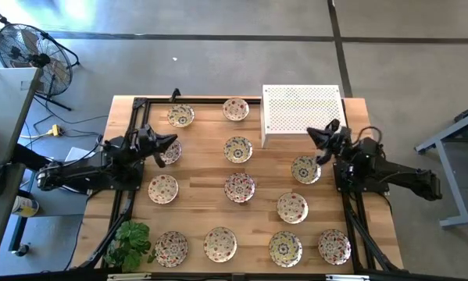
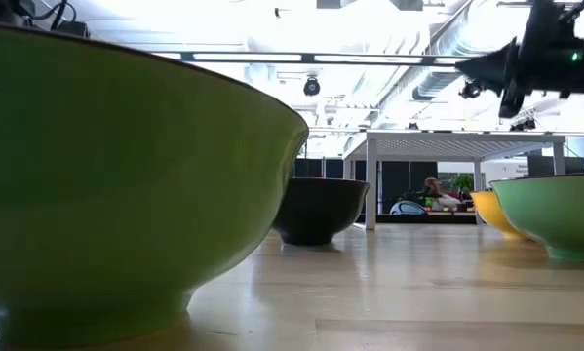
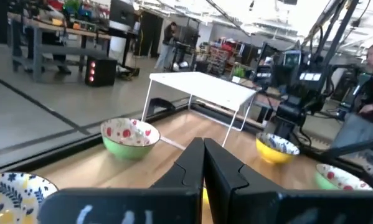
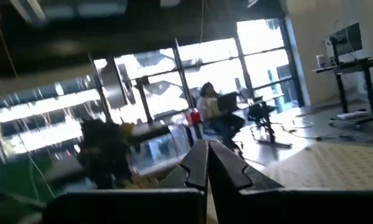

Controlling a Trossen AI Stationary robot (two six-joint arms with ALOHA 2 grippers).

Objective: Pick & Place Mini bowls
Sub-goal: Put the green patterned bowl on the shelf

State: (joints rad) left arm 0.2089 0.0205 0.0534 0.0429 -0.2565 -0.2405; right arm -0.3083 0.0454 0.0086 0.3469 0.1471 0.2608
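Around my wooden table I see grey concrete floor crossed by dark seams. A black fan stands off the table's far left corner, and a leafy plant sits at its near left corner. Bright ceiling lights glare overhead.

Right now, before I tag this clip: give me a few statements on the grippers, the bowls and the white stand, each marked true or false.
1. The left gripper is shut and holds no bowl. True.
2. The right gripper grips a mini bowl. False: it is shut on nothing, poised beside the white perforated stand.
3. The mini bowls lie spread singly across the wooden table. True.
4. A bowl rests on top of the stand. False: its top is bare.
5. A leafy green plant lies at the table's near left corner. True.
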